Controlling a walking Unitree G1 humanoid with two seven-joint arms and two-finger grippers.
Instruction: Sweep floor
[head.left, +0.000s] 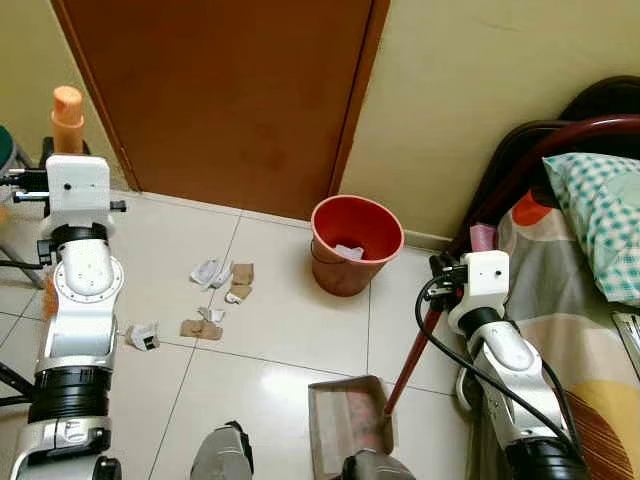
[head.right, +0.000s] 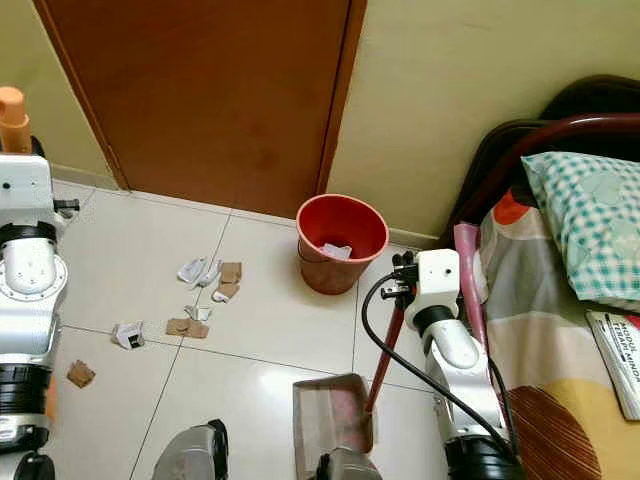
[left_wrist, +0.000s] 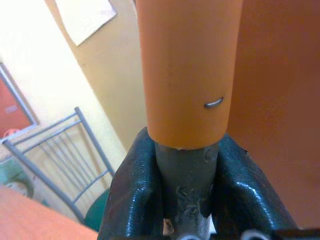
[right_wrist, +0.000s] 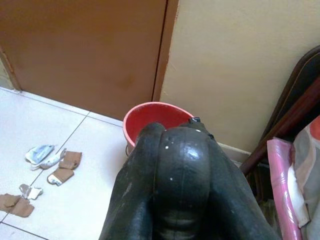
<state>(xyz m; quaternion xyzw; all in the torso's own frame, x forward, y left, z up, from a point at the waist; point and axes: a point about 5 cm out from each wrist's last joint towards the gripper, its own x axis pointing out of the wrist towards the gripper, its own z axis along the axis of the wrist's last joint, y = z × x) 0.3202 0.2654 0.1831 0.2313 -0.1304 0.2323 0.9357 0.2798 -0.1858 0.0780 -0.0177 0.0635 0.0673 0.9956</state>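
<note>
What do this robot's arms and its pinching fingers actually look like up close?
Both arms are jointed silver-grey metal segments with black ribbed collars near the base. Each ends in a white boxy wrist block, on the left arm and the right arm. A thick black cable loops alongside the right arm. The left gripper and right gripper each have glossy, rounded, slightly scuffed black fingers.

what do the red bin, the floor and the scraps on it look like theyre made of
Red bin: probably plastic, with a smooth, evenly coloured wall and thin rolled rim. Floor: glazed tile, seemingly ceramic; glossy reflections and straight grout lines. Scraps: brown pieces look like torn cardboard, the white ones like crumpled paper or wrapper; too small to be sure.
</note>
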